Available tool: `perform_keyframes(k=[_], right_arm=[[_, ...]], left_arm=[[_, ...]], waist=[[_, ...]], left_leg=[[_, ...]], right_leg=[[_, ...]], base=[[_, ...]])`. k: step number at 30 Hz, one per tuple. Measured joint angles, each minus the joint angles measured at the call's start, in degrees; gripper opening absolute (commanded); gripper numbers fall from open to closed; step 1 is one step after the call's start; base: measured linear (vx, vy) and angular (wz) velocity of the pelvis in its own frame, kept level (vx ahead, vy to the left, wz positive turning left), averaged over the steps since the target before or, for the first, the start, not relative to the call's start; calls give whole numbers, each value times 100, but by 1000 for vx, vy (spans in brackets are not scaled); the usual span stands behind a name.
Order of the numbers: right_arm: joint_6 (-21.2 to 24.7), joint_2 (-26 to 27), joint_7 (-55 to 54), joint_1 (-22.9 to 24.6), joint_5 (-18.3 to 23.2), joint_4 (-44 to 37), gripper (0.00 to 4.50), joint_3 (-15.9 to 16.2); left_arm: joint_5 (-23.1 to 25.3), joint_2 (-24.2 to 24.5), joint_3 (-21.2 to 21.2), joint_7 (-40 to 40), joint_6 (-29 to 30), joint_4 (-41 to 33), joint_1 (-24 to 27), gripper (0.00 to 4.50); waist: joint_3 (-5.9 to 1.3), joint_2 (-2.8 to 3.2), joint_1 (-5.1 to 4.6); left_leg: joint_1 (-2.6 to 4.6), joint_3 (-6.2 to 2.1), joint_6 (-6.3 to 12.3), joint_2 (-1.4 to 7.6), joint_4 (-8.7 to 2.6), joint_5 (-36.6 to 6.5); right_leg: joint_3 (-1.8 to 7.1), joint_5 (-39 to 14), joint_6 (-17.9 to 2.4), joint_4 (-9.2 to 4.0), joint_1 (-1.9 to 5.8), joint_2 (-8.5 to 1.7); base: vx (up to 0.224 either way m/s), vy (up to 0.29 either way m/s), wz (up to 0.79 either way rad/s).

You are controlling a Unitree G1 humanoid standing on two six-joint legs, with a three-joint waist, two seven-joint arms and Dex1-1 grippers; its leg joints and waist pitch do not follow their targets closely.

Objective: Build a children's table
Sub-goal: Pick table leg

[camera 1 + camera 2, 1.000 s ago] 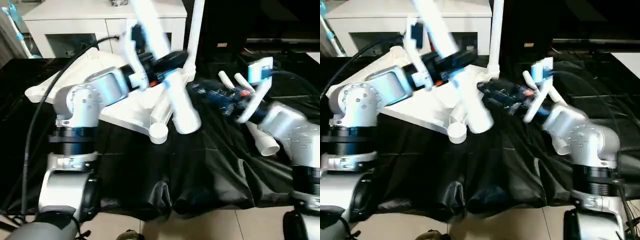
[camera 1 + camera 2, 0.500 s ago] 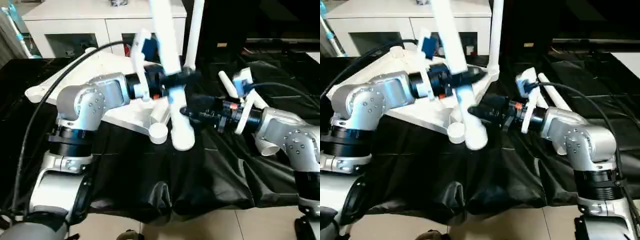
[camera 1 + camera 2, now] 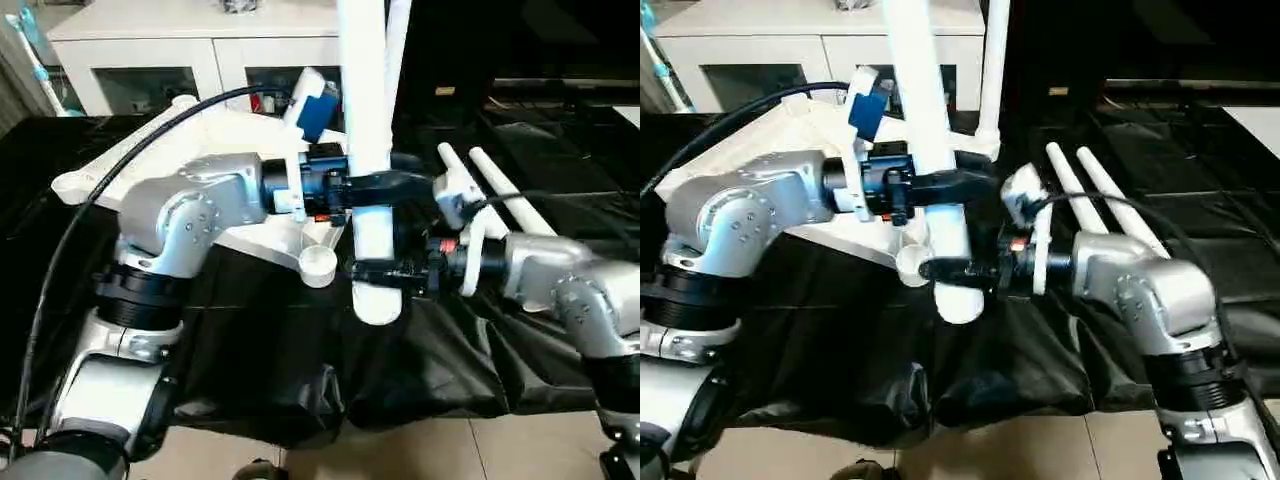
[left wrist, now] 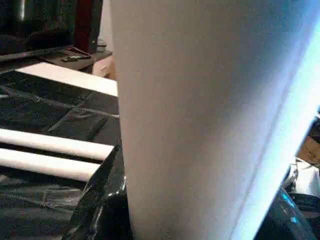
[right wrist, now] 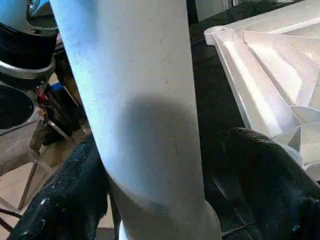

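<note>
Nearest me, my left gripper [image 3: 385, 183] clasped a near-upright leg [image 3: 366, 120]; my right gripper [image 3: 375, 272] bracketed its lower end, not clamped. Behind lay the top [image 3: 205, 130], one leg [image 3: 394, 60] fitted; two legs [image 3: 495, 185] lay loose.

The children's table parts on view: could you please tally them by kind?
Table top: 1
Leg held upright by the left gripper: 1
Leg standing in a corner socket: 1
Legs lying on the black cover: 2
Total: 5
</note>
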Motion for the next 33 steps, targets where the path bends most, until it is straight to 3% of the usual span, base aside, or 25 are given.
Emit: perform_keyframes(k=[17, 20, 25, 29, 33], right_arm=[[-146, 165, -18, 18, -68, -34, 220, 72], [-319, 323, -291, 17, -145, -16, 208, 9], [-620, 668, -941, 14, -434, 6, 198, -22], [-818, 933, -1550, 26, -800, 68, 195, -64], [-839, 1094, -1779, 106, -866, 46, 192, -64]], left_arm=[[26, 38, 64, 28, -109, 73, 12, 183], [12, -81, 319, 331, -87, 240, 11, 253], [134, -355, 513, 1081, -215, 305, 7, 287], [655, -527, 518, 1841, -512, 458, 9, 314], [732, -859, 681, 2451, -598, 577, 44, 346]], waist=[[-1, -20, 1], [-1, -20, -1], [-1, -22, -2], [-2, -23, 2], [-1, -23, -2]], left_leg=[[0, 0, 0, 0, 3, 0], [0, 0, 0, 0, 5, 0], [-1, 0, 0, 0, 6, 0], [-2, 0, 0, 0, 6, 0], [-5, 0, 0, -1, 6, -1]], right_leg=[[0, 8, -13, 3, 0, 0], [0, 9, -15, 4, 0, 0], [0, 14, -23, 4, 0, 0], [1, 9, -14, 2, 1, 0], [1, 14, -23, 0, 2, 0]], base=[[0, 0, 0], [0, 0, 0], [0, 0, 0], [0, 0, 0], [0, 0, 0]])
